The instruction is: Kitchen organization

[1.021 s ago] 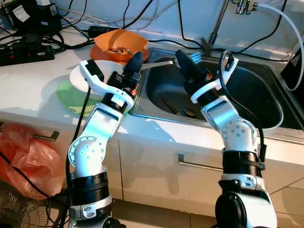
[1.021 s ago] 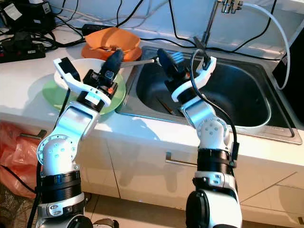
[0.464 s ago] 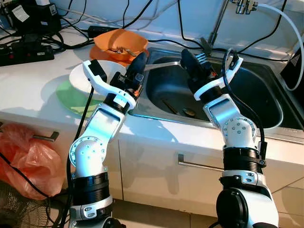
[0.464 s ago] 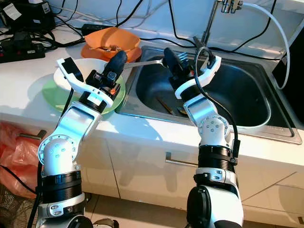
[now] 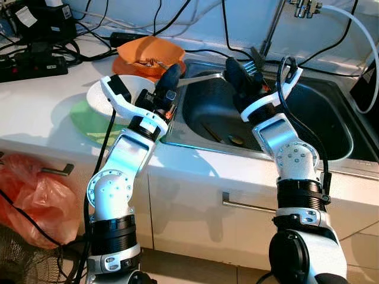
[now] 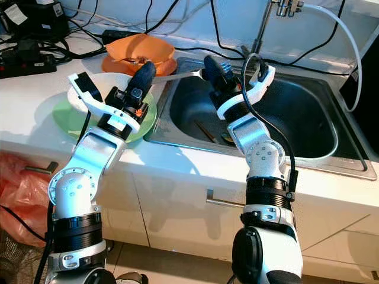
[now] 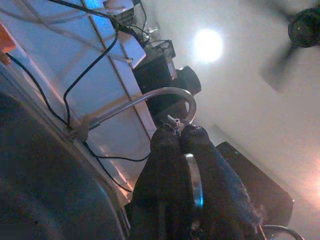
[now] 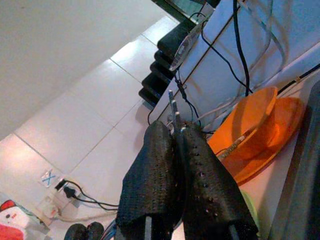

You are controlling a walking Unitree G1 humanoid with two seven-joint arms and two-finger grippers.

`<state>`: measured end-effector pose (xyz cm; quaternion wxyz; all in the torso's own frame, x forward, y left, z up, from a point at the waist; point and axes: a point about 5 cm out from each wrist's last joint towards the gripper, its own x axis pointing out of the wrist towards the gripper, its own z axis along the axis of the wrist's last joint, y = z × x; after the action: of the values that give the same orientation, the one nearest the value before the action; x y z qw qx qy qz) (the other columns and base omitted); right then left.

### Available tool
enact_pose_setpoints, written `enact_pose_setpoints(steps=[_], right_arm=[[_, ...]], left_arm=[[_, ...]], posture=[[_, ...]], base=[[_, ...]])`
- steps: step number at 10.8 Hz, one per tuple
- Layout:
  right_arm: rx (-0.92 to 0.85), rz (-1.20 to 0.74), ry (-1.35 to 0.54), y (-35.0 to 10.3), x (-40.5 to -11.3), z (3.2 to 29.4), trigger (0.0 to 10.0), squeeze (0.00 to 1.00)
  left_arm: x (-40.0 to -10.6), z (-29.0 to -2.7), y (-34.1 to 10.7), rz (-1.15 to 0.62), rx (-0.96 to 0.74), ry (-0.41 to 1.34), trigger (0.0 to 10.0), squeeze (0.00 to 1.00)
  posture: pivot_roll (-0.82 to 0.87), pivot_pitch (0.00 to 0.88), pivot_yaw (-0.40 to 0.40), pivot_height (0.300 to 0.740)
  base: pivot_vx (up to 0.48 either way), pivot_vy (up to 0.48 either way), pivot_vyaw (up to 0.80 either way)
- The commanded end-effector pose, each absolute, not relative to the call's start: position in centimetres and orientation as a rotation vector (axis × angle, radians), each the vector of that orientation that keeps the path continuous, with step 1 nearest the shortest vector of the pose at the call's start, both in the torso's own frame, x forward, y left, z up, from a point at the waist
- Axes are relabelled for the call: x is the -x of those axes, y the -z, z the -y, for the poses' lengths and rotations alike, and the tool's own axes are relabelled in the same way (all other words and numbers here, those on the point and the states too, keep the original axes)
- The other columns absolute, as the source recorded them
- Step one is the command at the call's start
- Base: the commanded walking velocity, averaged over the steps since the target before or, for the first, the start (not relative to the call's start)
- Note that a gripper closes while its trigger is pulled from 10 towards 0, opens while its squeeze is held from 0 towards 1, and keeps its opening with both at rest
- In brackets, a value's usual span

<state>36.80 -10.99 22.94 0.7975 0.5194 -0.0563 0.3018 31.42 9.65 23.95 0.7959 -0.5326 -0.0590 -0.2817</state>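
A metal fork point(image 5: 201, 77) hangs level over the left rim of the steel sink point(image 5: 320, 145), held at both ends. My left gripper point(image 5: 171, 73) is shut on its handle end, above the white bowl point(image 5: 109, 100) and green plate point(image 5: 89, 121). My right gripper point(image 5: 233, 68) is shut on the fork near the tines point(image 5: 251, 67). In the right wrist view thin metal prongs point(image 8: 172, 106) stick out between the shut fingers point(image 8: 150, 170). In the left wrist view a strip of metal point(image 7: 192, 177) lies between the closed fingers point(image 7: 160, 170).
An orange bowl on an orange plate point(image 5: 148, 54) stands at the back of the counter, beside the sink. Utensils point(image 5: 213, 131) lie on the sink bottom. The tap pipe point(image 5: 272, 26), cables and power strips point(image 5: 32, 59) run along the wall. A red bag point(image 5: 29, 195) hangs below the counter.
Both grippers have kept hold of the fork. The right gripper has shifted a little back and up; the left gripper has barely moved.
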Motion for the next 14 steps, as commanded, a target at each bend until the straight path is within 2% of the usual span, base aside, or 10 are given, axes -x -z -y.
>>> enact_pose_setpoints(steps=[1, 2, 3, 6, 7, 8, 10, 11, 12, 14], right_arm=[[-1.09, 0.175, -0.648, -24.2, -37.0, 11.5, 0.0, 0.0], [-1.099, 0.189, -0.64, -24.7, -37.2, 11.7, 0.0, 0.0], [-1.093, 0.198, -0.633, -24.8, -37.3, 12.0, 0.0, 0.0], [-1.063, 0.24, -0.369, -24.9, -38.6, 14.1, 0.0, 0.0], [-1.056, 0.24, -0.337, -24.9, -38.8, 14.4, 0.0, 0.0], [-0.986, 0.247, -0.2, -24.4, -39.3, 16.1, 0.0, 0.0], [-0.944, 0.251, -0.107, -23.8, -39.6, 17.5, 0.0, 0.0], [-0.869, 0.246, -0.046, -23.4, -39.7, 18.6, 0.0, 0.0], [-0.721, 0.229, 0.003, -22.8, -39.8, 19.5, 0.0, 0.0], [-0.404, 0.172, 0.045, -21.1, -39.8, 20.0, 0.0, 0.0]], left_arm=[[-31.6, -8.6, -24.0, 0.097, 1.115, 0.619, 0.0, 0.0], [-32.2, -8.9, -24.2, 0.105, 1.095, 0.572, 2.4, 0.96], [-32.4, -8.9, -24.1, 0.097, 1.053, 0.576, 10.0, 1.0], [-32.8, -9.1, -23.5, 0.06, 0.927, 0.561, 10.0, 1.0], [-32.8, -9.2, -23.3, 0.056, 0.919, 0.554, 10.0, 1.0], [-32.7, -8.9, -22.3, 0.007, 0.793, 0.547, 10.0, 1.0], [-32.5, -8.7, -22.2, 0.009, 0.732, 0.562, 10.0, 1.0], [-32.3, -8.4, -22.1, 0.002, 0.64, 0.601, 10.0, 1.0], [-32.0, -8.0, -21.7, -0.002, 0.449, 0.642, 10.0, 1.0], [-31.9, -7.7, -21.1, -0.001, 0.248, 0.651, 10.0, 1.0]], posture=[[0.12, 0.008, -0.069, 0.74], [0.11, 0.0, -0.064, 0.74], [0.11, 0.017, -0.058, 0.74], [0.12, 0.02, -0.057, 0.74], [0.12, 0.02, -0.057, 0.74], [0.12, 0.02, -0.061, 0.74], [0.12, 0.021, -0.06, 0.74], [0.13, 0.023, -0.061, 0.74], [0.13, 0.022, -0.061, 0.74], [0.13, 0.025, -0.057, 0.74]], base=[[0.0, 0.0, 0.0], [0.0, 0.0, 0.0], [0.0, 0.0, 0.0], [0.0, 0.0, 0.0], [0.0, 0.0, 0.0], [0.0, 0.0, 0.0], [0.0, 0.0, 0.0], [0.0, 0.0, 0.0], [0.0, 0.0, 0.0], [0.0, 0.0, 0.0]])
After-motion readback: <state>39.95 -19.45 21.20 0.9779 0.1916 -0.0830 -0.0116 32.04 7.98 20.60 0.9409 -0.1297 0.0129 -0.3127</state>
